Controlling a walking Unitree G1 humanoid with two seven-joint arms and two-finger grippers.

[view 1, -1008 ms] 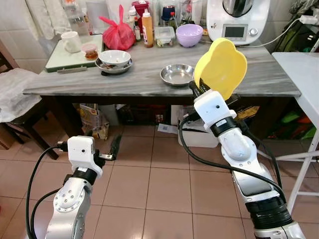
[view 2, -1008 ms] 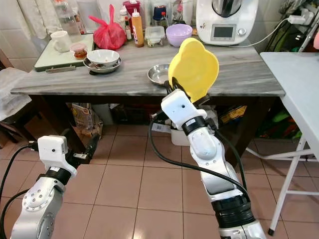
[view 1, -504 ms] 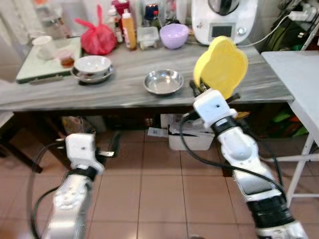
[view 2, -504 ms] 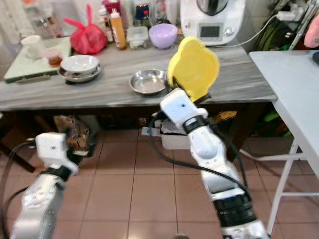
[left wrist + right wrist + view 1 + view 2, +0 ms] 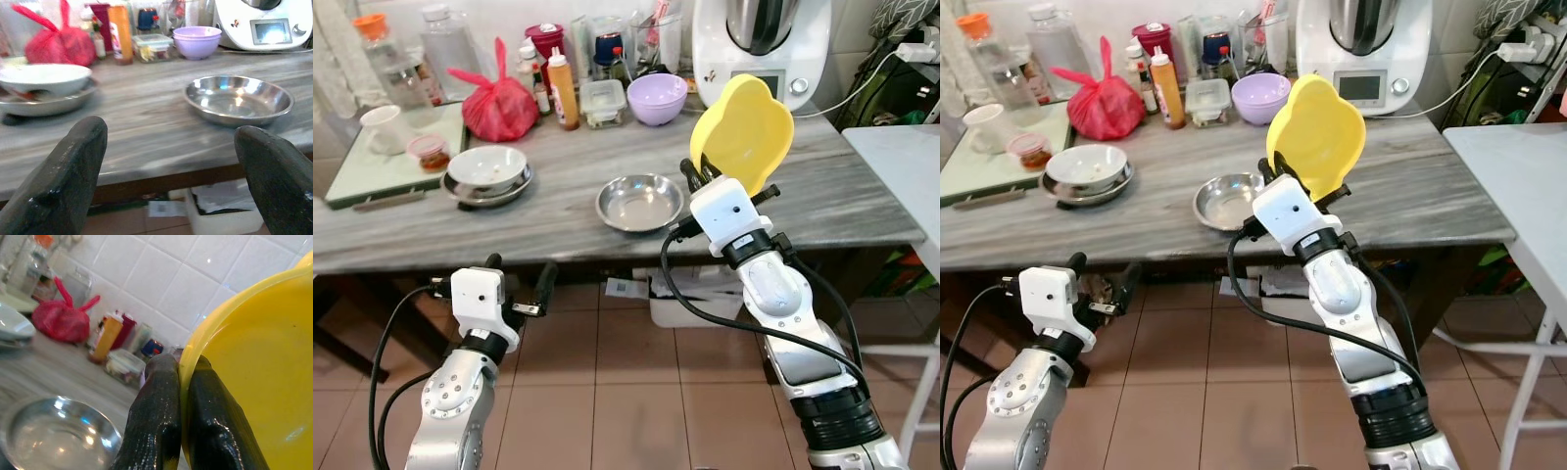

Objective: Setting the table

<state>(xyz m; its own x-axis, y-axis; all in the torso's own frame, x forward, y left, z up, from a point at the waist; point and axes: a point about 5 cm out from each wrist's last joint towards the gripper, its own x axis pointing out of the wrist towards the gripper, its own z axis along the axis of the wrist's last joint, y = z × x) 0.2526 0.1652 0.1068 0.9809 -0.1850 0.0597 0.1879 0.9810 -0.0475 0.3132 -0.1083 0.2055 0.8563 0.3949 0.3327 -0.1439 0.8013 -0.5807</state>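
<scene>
I am holding my left gripper (image 5: 517,287) low, just in front of the tabletop (image 5: 822,191) edge and a little above its level, with the fingers (image 5: 63,186) spread wide and nothing between them. It is facing the front edge, with tiled floor (image 5: 617,382) under it.

My right gripper (image 5: 1307,189) is raised at the tabletop's front edge, right of the middle. Its fingers (image 5: 161,421) are pinching the rim of the yellow bowl (image 5: 742,132), one on each side of the wall. The bowl is standing on edge above the gripper, its long axis running up and a little to my right, its hollow facing back toward me.

Just to the left of the bowl, a steel dish (image 5: 639,201) is sitting upright near the front edge. The strip of tabletop to the right of the bowl is bare out to the corner. A white table (image 5: 1518,186) is standing just beyond that corner.

Farther left, a white bowl (image 5: 487,166) is resting in a steel plate (image 5: 460,192), and a tray (image 5: 352,181) with a mug (image 5: 380,127) is lying at the left end. Along the back wall, a red bag (image 5: 499,108), bottles (image 5: 563,88), a clear box (image 5: 606,101), a purple bowl (image 5: 656,96) and a white cooker (image 5: 759,39) are standing in a row.
</scene>
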